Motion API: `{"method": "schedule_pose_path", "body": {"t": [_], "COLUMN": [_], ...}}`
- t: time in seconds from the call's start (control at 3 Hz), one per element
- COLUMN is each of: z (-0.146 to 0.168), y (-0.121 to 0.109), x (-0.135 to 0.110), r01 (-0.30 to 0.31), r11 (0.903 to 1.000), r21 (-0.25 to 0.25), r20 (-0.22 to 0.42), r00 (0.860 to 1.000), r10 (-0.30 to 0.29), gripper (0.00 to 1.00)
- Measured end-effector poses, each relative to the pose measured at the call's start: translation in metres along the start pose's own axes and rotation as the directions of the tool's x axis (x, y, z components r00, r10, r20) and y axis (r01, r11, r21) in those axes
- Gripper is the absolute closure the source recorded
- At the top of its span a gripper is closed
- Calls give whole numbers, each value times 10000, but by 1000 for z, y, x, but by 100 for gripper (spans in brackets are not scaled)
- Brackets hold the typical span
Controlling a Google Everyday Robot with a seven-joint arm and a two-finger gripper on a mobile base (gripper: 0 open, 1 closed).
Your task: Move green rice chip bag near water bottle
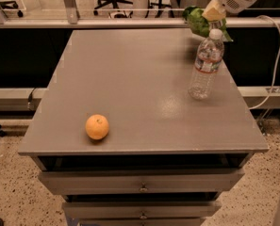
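The green rice chip bag (197, 21) hangs in the air above the far right edge of the table, just behind the water bottle's cap. My gripper (214, 14) comes in from the upper right and is shut on the bag's top. The water bottle (205, 65), clear with a white cap and a red-and-white label band, stands upright near the table's right edge, in front of and below the bag.
An orange (97, 126) lies near the front left of the grey table (130, 84). Drawers (142, 180) sit under the tabletop. A white cable (274, 65) hangs at the right. A rail and office chairs stand behind the table.
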State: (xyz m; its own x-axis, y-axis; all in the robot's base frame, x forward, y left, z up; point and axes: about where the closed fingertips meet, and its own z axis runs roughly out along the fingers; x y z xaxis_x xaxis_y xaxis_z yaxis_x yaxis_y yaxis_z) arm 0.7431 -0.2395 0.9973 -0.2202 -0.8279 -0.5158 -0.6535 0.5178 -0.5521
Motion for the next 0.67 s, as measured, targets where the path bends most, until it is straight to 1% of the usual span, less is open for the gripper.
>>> {"method": "schedule_pose_path", "body": {"t": [0.33, 0.67], "z": [-8, -8], "y": [11, 11], "x": [15, 15], "r01": [714, 714], "r11": [9970, 9970], "r21": [-284, -284], "r20": [501, 501], "r00": [9963, 9963], "r10": [-700, -700], "gripper": [100, 100]}}
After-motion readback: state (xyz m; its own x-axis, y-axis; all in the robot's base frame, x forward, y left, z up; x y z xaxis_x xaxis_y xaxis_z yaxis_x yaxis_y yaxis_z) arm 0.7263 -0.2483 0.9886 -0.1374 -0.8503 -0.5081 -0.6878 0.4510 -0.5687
